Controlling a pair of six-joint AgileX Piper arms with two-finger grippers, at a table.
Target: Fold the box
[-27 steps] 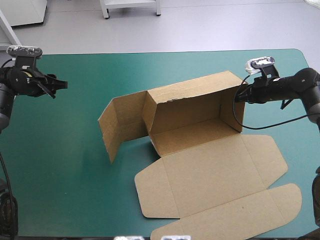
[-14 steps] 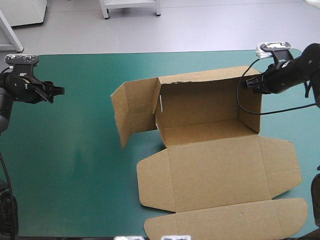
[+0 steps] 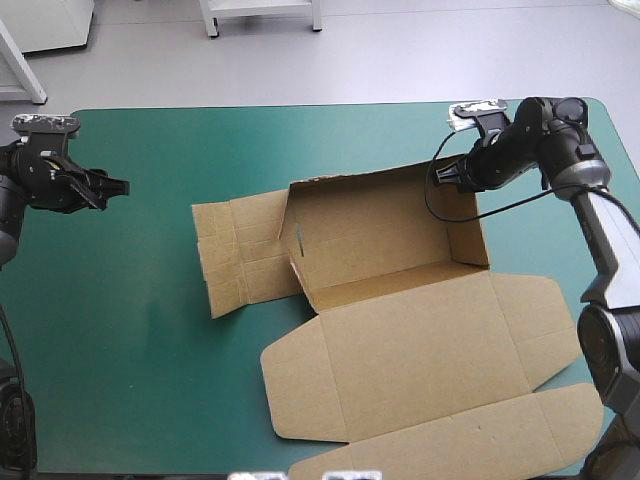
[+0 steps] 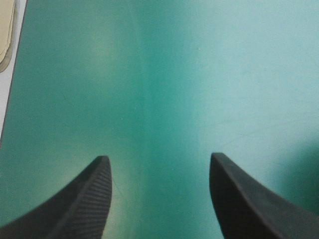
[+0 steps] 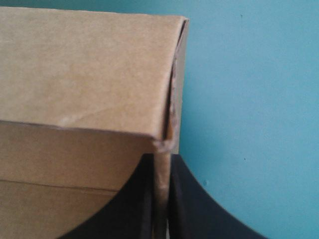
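Observation:
The brown box [image 3: 385, 225] stands mid-table with its far wall and right wall raised. Its left side panel [image 3: 240, 252] lies flat on the teal-green cover, and the lid [image 3: 420, 355] lies flat toward the near edge. My right gripper [image 3: 452, 175] is at the box's far right corner. In the right wrist view this gripper [image 5: 160, 199] is shut on the upright corner edge of the box [image 5: 84, 74], with the board between its fingers. My left gripper [image 3: 115, 185] hovers far to the left, away from the box. It stands open [image 4: 159, 169] over bare cover.
A pale edge of more board [image 4: 5, 40] shows past the table's left edge in the left wrist view. The lid's front flap [image 3: 450, 440] reaches the table's near edge. Bare cover [image 3: 130, 330] lies left of the box.
The right gripper has pulled the box's far right corner leftward, shifting the box left. The left side panel, upright earlier, now lies flat. The left arm has barely moved.

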